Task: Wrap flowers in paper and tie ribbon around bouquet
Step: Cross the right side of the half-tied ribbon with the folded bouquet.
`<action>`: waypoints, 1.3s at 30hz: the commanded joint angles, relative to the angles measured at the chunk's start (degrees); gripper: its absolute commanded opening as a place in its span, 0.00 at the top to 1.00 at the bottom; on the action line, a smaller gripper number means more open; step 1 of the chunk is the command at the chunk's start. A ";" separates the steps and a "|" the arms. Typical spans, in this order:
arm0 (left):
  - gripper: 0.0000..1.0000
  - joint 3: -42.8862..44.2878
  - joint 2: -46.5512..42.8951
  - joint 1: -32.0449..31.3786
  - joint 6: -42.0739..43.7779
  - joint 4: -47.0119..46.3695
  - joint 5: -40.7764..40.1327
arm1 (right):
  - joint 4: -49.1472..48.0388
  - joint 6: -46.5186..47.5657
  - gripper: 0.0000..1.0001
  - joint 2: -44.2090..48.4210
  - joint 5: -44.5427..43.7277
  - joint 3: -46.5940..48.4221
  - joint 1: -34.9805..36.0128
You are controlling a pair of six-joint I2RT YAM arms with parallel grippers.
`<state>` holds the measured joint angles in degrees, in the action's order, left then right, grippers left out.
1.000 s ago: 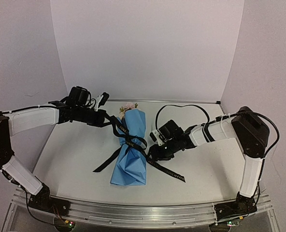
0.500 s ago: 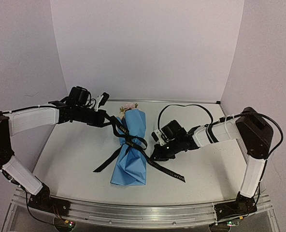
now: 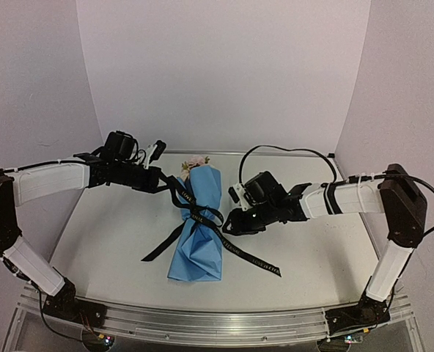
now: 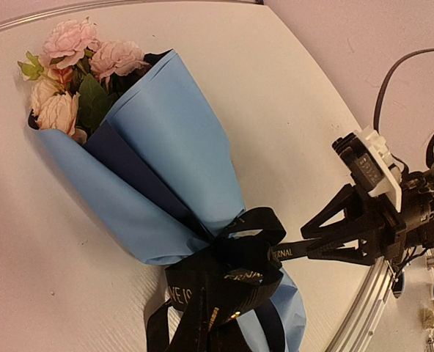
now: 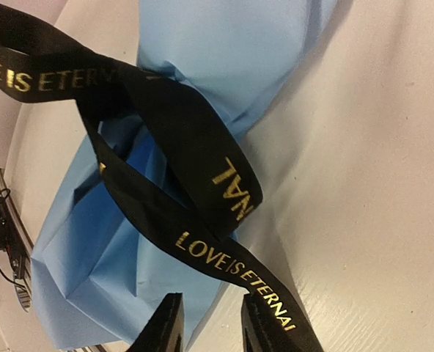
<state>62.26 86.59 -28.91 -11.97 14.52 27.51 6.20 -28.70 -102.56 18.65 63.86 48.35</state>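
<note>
1. Your left gripper (image 3: 157, 178) is closed on one end of the ribbon (image 3: 202, 215), which runs straight from it to the bouquet (image 3: 200, 246).
2. Your right gripper (image 5: 210, 323) sits just beside the knot with its jaws slightly apart. Blue paper (image 4: 166, 147) shows through the gap, and a ribbon strand lies against one fingertip (image 5: 259, 323).
3. The bouquet lies mid-counter (image 3: 114, 220), with the flowers (image 4: 70, 66) pointing at the far wall.
4. The ribbon is looped around the bouquet's waist, and two loose tails trail toward the near edge, one on each side.
</note>
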 commanded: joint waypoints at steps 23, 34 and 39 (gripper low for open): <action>1.00 4.76 1.25 0.26 0.80 0.43 1.14 | 8.20 12.36 0.39 -9.78 -18.65 6.59 6.59; 1.00 5.19 1.83 0.25 0.82 0.51 1.41 | 7.13 12.61 0.51 -12.65 -20.64 9.10 6.68; 1.00 5.07 1.60 0.26 0.97 0.63 1.37 | 6.28 11.39 0.78 -11.25 -21.25 8.78 6.68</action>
<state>64.43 88.24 -28.91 -11.93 15.15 27.87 14.08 -16.55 -114.84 -0.76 70.83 54.70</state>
